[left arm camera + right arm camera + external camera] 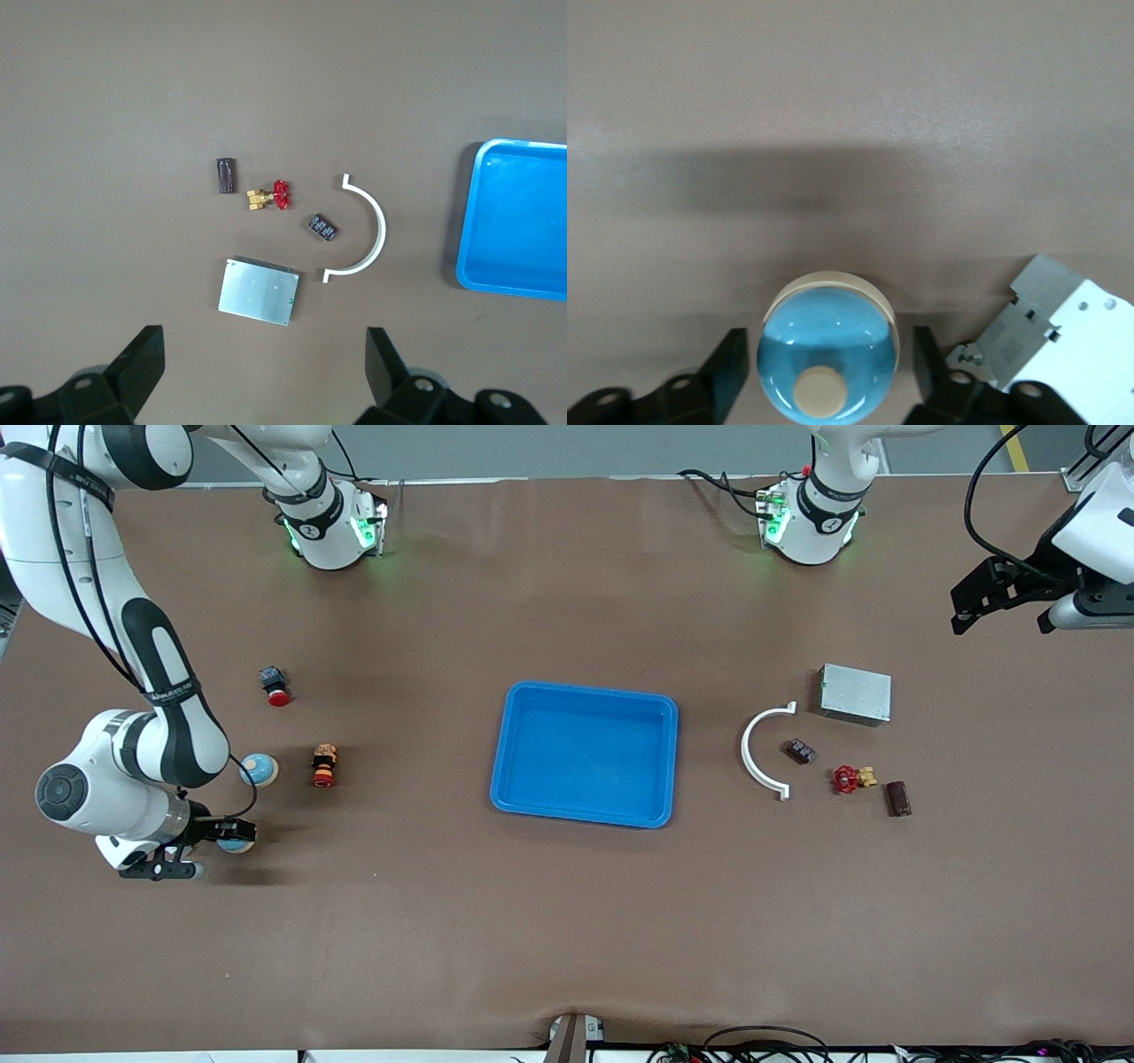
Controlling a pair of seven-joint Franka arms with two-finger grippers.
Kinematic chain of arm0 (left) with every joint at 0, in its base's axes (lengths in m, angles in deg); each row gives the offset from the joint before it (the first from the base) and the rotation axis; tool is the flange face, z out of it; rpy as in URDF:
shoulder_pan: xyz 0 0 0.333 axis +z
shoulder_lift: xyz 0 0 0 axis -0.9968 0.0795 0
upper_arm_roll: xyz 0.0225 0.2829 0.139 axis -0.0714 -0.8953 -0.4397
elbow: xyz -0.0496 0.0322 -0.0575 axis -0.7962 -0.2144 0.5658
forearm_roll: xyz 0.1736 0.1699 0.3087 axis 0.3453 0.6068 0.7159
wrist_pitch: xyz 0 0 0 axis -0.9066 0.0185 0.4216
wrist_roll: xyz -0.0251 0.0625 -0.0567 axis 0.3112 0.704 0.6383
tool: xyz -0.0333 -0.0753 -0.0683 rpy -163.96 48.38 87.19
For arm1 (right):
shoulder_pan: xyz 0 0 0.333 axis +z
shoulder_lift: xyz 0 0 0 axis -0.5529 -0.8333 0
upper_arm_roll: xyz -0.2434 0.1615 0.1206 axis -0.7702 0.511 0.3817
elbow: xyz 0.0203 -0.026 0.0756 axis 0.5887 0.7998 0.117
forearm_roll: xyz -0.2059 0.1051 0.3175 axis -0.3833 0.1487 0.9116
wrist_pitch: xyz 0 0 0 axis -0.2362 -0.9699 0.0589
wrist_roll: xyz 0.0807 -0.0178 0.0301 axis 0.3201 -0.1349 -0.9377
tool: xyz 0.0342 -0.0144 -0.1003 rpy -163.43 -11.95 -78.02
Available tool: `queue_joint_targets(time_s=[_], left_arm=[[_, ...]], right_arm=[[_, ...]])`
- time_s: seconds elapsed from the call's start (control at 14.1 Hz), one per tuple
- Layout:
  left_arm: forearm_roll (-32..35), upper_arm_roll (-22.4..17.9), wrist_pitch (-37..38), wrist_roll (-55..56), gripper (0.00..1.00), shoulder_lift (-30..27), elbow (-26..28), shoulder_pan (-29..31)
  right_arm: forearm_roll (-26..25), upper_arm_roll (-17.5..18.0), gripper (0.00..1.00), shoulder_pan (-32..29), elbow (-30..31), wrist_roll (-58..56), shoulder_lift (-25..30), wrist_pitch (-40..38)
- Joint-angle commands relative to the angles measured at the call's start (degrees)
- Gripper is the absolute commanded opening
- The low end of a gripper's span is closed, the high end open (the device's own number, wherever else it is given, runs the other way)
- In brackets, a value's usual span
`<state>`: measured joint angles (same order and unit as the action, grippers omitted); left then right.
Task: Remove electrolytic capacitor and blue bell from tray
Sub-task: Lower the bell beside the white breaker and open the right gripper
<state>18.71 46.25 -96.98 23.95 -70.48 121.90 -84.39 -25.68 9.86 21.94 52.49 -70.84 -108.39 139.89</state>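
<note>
1. The right hand [824,381] sits low at the right arm's end of the surface [567,921], fingers [726,367] parted just beside the blue bell [828,350], gaps showing.
2. The bell rests on the surface, well apart from the tray [585,753], which looks empty.
3. The left hand [266,372] waits, spread wide, over its own end.

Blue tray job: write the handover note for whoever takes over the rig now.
Left end effector: open, waiting up over the left arm's end of the table.
Right end effector: open, low, fingers either side of a blue bell that sits on the table at the right arm's end.
Tray: mid-table, nothing in it.
Dark cylinder, likely the capacitor: on the table toward the left arm's end.
Done: both parts look out.
Left: probably only lifting the right arm clear.
</note>
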Motion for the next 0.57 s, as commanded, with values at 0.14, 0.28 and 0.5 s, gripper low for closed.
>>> queue_joint_targets(time_s=[0.14, 0.28, 0.5], left_arm=[[-0.1, 0.4, 1.2, 0.0, 1.0, -0.2, -0.6, 0.0], [-0.1, 0.3, 2.6, -0.1, 1.0, -0.3, -0.6, 0.4], [-0.1, 0.3, 2.7, -0.7, 1.0, -0.3, -0.6, 0.4]], right_arm=[[0.8, 0.9, 1.0, -1.3, 0.5, -1.1, 0.4, 0.4], [0.4, 0.9, 1.0, -0.6, 0.1, -1.0, 1.0, -0.2], [-0.1, 0.9, 1.0, -0.3, -1.1, -1.0, 5.3, -6.7]])
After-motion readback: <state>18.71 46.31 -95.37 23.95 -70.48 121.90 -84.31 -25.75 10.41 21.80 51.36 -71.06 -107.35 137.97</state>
